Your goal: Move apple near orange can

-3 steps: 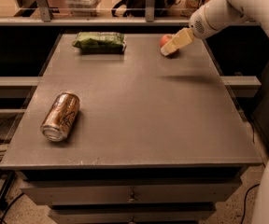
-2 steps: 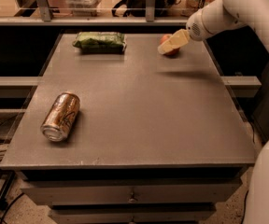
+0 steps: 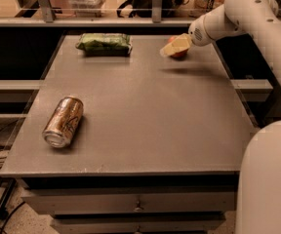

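Observation:
The small red apple [image 3: 180, 54] is at the far right of the grey table [image 3: 145, 111], mostly hidden behind my gripper [image 3: 171, 48]. The gripper reaches in from the right on the white arm and sits right at the apple, overlapping it. The apple rests on the table and is not held. The orange can [image 3: 63, 121] lies on its side near the table's front left, silver lid toward the front edge, far from the apple and the gripper.
A green crinkly snack bag [image 3: 104, 43] lies at the table's far left. A rail and shelf [image 3: 96, 21] run behind the table. Part of my white arm [image 3: 270, 179] fills the lower right corner. Drawers [image 3: 138, 206] sit below the table front.
My gripper has shifted a little to the left and now covers more of the apple. The can and the snack bag have not moved.

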`<state>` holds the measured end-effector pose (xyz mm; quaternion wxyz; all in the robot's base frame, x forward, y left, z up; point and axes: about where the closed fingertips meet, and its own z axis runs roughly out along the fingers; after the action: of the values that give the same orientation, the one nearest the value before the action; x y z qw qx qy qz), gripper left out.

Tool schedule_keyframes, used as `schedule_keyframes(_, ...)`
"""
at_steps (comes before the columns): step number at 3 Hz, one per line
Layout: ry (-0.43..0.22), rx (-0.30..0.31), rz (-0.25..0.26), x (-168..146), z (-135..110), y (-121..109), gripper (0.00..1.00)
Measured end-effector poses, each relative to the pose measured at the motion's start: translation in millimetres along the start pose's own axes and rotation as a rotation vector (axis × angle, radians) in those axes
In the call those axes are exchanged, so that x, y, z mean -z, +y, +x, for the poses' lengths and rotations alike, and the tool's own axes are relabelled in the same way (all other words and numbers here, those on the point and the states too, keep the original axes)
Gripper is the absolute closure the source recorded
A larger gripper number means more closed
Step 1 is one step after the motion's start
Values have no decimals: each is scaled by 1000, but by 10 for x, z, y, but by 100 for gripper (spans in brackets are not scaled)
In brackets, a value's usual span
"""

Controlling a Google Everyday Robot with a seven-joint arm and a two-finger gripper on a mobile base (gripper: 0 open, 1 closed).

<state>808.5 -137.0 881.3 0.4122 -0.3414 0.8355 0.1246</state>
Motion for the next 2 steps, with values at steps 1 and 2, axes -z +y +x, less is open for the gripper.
schedule_keyframes(1,2,-21,-18,-187,18,17,18)
schedule_keyframes(2,9,-27,-29,-299,17,49,41)
